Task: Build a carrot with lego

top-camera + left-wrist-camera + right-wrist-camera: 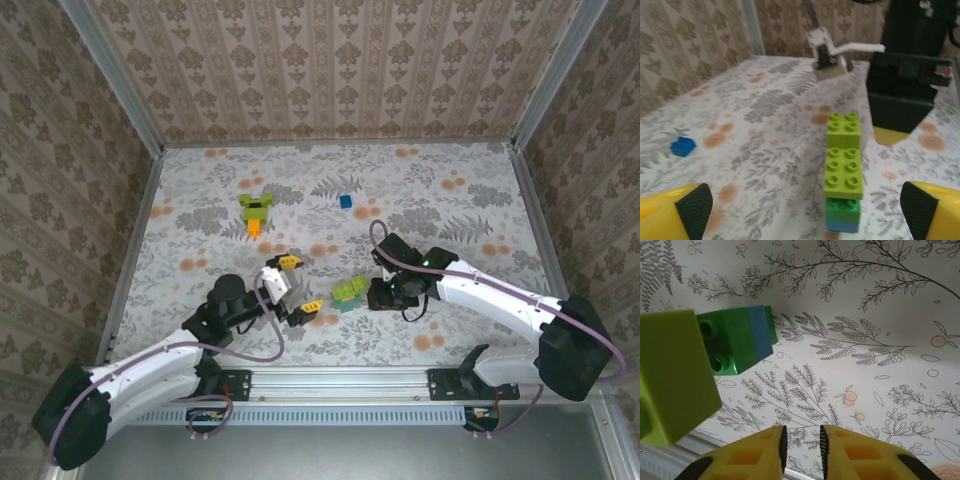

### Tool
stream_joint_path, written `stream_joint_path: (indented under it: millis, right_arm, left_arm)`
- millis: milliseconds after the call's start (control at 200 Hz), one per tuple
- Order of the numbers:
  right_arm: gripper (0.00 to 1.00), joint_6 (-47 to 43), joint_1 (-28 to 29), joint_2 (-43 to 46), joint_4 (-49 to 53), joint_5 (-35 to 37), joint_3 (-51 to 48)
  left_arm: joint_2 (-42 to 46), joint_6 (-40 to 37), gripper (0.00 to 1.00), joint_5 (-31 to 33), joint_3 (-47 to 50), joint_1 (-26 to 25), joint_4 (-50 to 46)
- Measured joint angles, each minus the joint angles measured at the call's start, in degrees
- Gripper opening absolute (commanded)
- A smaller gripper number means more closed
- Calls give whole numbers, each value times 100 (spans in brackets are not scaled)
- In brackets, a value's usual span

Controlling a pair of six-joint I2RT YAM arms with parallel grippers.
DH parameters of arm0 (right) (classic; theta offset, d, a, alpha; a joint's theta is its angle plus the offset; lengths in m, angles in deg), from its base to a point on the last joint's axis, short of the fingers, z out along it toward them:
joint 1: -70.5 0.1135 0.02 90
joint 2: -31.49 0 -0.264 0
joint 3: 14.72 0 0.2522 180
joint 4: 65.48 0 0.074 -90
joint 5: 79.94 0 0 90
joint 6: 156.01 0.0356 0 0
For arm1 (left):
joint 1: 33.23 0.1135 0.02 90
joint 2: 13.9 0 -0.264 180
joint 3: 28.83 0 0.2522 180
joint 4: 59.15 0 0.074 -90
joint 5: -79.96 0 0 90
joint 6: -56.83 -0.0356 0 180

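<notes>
Carrot (255,211), built of lime-green bricks with an orange tip, lies on the counter (440,180) in the upper left of the overhead frame, well apart from both arms, with a lone blue brick (346,201) to its right. Near the frame's centre, a brick stack (350,292) of lime green, dark green and blue sits between the two claws. The left claw (301,284) stands wide with nothing between its yellow fingers, while the right claw (372,294), just right of the stack, is narrowed to a slim gap and grips nothing.
</notes>
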Motion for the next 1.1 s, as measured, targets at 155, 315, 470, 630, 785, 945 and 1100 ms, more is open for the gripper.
stream_joint_path:
  millis: [155, 315, 470, 630, 785, 945, 1100]
  right_arm:
    - [28, -2, -2, -168, -33, 72, 44]
    - [32, -2, -55, -393, -37, 177, 151]
    - [35, -4, -175, -487, -39, 269, 254]
    - [37, -24, -306, -645, -42, 345, 393]
    - [37, -74, -417, -841, -33, 393, 501]
    - [37, -175, -546, -1080, -37, 487, 761]
    - [37, -245, -610, -1311, -35, 496, 960]
  left_arm:
    - [129, 273, 100, 181, 131, 387, 72]
    - [85, 398, 100, 201, 146, 455, 140]
    - [-33, 422, 100, 192, 146, 455, 160]
    - [-232, 437, 100, 149, 146, 459, 234]
    - [-376, 437, 100, 111, 146, 459, 249]
    - [-411, 435, 100, 105, 146, 459, 286]
    - [-426, 435, 100, 68, 146, 459, 326]
